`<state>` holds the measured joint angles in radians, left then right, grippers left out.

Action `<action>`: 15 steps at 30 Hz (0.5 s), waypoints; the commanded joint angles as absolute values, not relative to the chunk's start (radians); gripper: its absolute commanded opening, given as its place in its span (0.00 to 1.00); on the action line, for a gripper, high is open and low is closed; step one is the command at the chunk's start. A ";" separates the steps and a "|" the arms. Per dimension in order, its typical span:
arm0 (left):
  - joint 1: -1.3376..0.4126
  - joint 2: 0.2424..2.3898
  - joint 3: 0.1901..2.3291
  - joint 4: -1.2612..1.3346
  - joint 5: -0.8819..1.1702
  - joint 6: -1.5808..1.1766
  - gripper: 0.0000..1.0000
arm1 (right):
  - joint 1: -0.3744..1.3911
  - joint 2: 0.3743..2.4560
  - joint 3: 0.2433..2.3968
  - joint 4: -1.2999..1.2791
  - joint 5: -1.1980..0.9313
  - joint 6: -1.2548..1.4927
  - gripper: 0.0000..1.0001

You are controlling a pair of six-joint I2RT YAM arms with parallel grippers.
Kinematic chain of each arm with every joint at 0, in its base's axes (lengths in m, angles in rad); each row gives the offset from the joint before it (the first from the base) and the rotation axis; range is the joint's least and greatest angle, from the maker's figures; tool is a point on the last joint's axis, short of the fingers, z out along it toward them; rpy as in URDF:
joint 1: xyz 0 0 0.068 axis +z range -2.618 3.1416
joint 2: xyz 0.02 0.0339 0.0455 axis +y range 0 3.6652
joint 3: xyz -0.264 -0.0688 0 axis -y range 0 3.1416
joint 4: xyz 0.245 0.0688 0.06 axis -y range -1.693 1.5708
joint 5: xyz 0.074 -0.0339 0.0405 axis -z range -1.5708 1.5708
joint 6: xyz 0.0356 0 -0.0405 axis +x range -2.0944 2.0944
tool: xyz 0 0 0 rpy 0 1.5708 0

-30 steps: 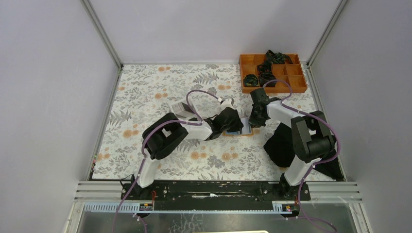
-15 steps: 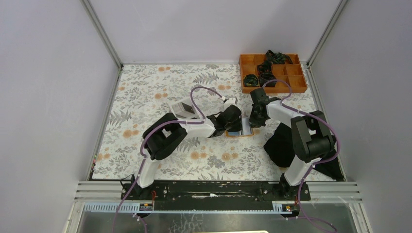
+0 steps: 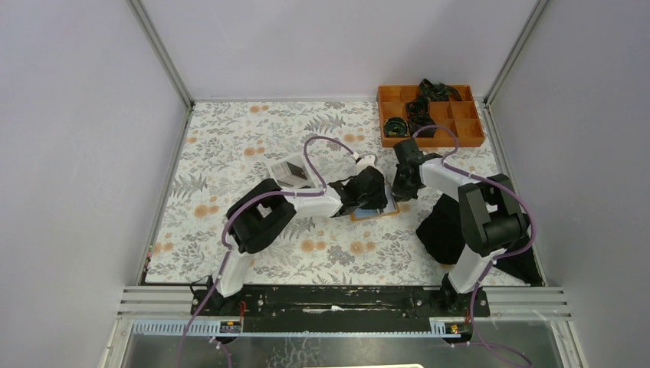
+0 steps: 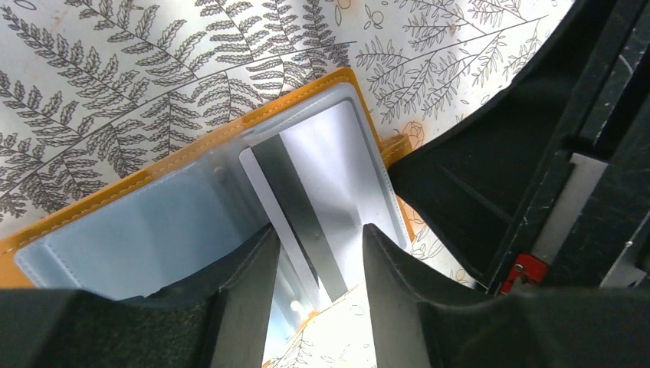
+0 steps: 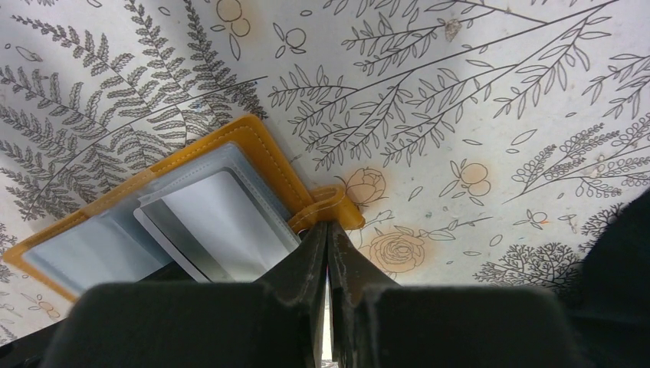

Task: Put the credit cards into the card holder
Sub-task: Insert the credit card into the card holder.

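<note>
Left wrist view: card holder (image 4: 176, 157) open flat on counter (image 4: 153, 61). Credit card (image 4: 306, 176) part-way into pocket nearest its clasp (image 5: 326, 205). Left hand (image 4: 318, 230) spread, straddling card. Right hand (image 5: 328, 230) pressed together at clasp. Suggest: push card straight along pocket, holder pinned.

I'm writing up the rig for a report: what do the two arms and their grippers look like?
The left arm and right arm both have white links between bulky black joints, with a purple cable running along each. The left gripper and right gripper have plain black fingers.
</note>
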<state>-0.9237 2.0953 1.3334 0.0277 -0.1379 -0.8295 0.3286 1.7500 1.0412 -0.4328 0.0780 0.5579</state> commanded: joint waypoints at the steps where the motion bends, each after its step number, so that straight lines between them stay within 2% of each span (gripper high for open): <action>1: -0.939 2.102 1.347 0.006 -0.133 -0.823 0.52 | 0.375 1.825 1.011 -0.424 -0.033 0.584 0.09; 15: -0.920 1.879 1.281 -0.046 -0.332 -0.832 0.55 | 0.375 1.804 1.018 -0.423 -0.028 0.578 0.10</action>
